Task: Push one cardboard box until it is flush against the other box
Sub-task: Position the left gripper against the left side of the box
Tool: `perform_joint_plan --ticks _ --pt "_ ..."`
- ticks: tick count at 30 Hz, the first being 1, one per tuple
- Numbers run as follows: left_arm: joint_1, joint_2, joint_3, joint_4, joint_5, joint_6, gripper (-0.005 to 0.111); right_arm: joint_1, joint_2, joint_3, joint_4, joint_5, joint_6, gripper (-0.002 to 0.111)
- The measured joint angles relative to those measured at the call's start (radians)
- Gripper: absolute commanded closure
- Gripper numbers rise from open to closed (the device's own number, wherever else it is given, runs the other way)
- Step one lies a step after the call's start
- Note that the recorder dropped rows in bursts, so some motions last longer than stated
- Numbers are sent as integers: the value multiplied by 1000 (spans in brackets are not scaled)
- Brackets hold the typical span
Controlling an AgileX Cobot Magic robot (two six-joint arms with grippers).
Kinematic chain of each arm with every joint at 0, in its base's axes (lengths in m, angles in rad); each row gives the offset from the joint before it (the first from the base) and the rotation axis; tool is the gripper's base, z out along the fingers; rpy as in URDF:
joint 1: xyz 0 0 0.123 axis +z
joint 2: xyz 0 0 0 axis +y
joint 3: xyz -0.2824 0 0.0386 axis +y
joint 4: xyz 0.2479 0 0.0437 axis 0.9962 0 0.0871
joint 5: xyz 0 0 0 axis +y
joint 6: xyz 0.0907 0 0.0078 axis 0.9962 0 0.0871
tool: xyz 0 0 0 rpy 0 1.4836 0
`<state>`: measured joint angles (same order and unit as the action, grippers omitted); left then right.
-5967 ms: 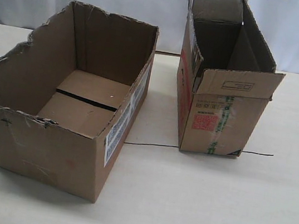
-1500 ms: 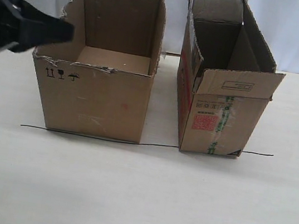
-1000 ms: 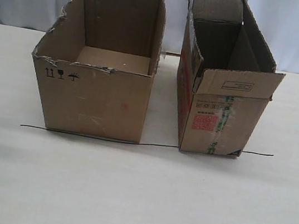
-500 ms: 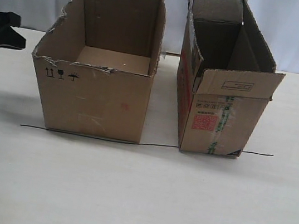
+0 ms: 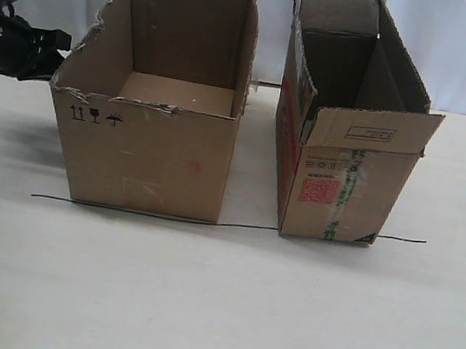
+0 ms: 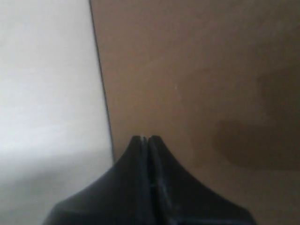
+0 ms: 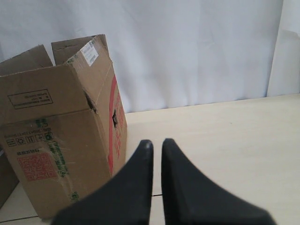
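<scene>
Your cardboard box (image 5: 143,157) stands upright on the left half of the desk (image 5: 212,312), its back wall toward the far edge and its torn rim open to the top. Small black handling symbols (image 5: 94,115) mark the upper left of its front face. It is apart from the other box (image 5: 336,190), which stands to its right with flaps up and a red label (image 5: 319,189) on the front; a bare strip of desk shows between them. A thin black line (image 5: 122,209) runs along the desk at the foot of both front faces.

Your left gripper (image 5: 58,54) is at the cardboard box's outer left wall, on the side of the desk's left edge. In the left wrist view its fingers (image 6: 139,154) are pressed together, tips right at the brown wall (image 6: 197,84); you cannot tell whether they touch.

Your right gripper (image 7: 157,143) holds nothing, with only a sliver between its fingers, near the other box's labelled face (image 7: 56,140).
</scene>
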<state>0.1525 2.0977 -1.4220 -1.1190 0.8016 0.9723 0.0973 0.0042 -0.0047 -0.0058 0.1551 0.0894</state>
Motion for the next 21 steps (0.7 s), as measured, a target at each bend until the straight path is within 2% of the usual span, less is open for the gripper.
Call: perform_joint_plan --ticks 7,15,21 --pt "0 60 -71 -68 50 -4 107 0 0 0 0 0 0 103" --pt "0 95 -73 -92 86 -4 107 0 0 0 0 0 0 103" --pt "0 99 -73 -190 96 28 107 0 0 0 0 0 0 103"
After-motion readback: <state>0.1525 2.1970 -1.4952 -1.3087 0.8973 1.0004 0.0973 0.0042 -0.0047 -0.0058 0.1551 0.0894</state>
